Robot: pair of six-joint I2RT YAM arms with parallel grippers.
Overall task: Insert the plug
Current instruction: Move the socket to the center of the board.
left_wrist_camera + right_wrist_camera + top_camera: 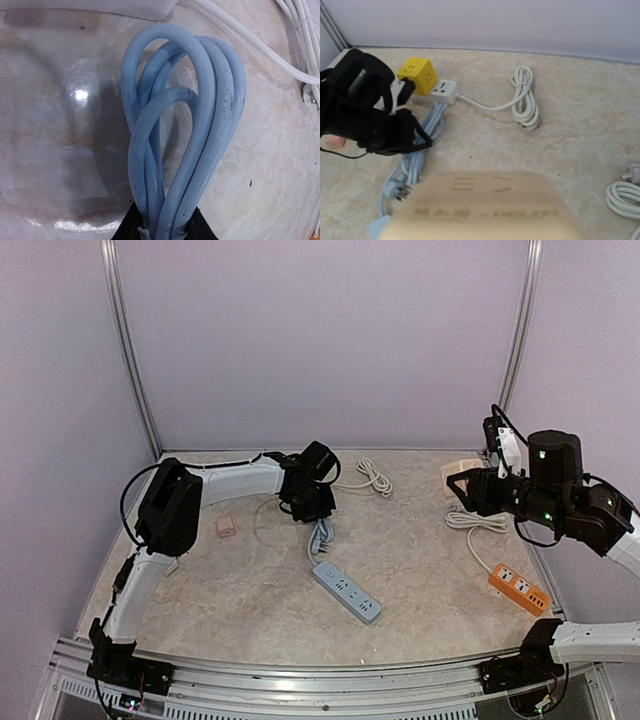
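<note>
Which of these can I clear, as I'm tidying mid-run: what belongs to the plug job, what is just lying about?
In use: blue cable, gripped by left claw; its plug; beige power strip, apparently held by right claw.
Lying about: orange power strip; yellow cube socket; white power strip; coiled white cord; small pink item.

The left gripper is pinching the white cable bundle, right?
Not quite. The left gripper is pinching the blue cable bundle, not a white one; the white cable lies untouched nearby. The left wrist view shows it.
</note>
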